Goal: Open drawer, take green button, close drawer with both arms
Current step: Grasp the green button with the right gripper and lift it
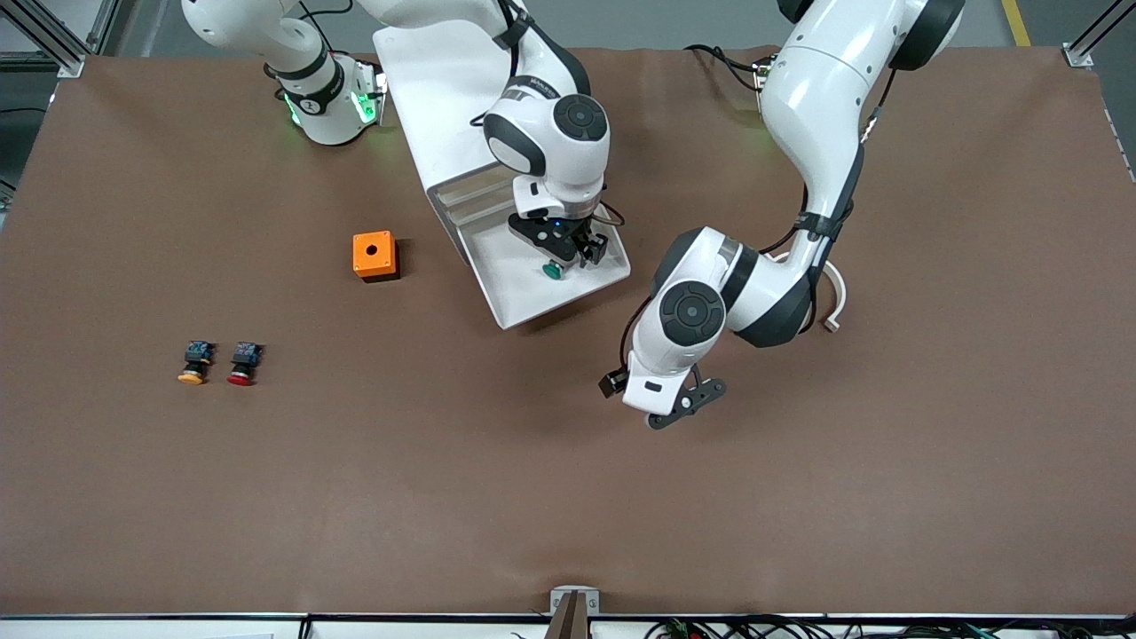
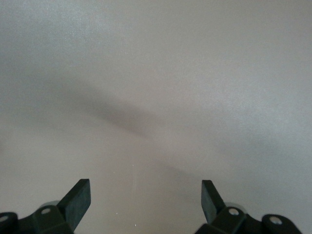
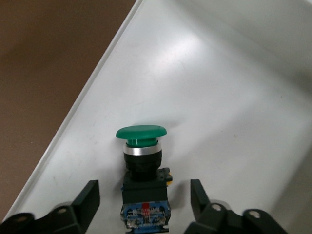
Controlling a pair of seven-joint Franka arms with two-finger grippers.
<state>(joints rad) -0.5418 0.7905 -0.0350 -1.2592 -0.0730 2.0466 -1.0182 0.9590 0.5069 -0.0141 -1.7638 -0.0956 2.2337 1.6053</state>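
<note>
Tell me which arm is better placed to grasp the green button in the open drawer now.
The right. The right gripper is down in the open drawer, its fingers on either side of the green button without touching it. The left gripper waits open over the bare table.

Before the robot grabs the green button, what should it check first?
1. Drawer pulled open: ok.
2. Green button lying in the drawer: ok.
3. Right gripper straddling the button's black body: ok.
4. Right fingers gripping the button: not ok, gaps show on both sides.
5. Left gripper open over the bare table, waiting: ok.
6. Yellow button and red button well away from the drawer: ok.
</note>
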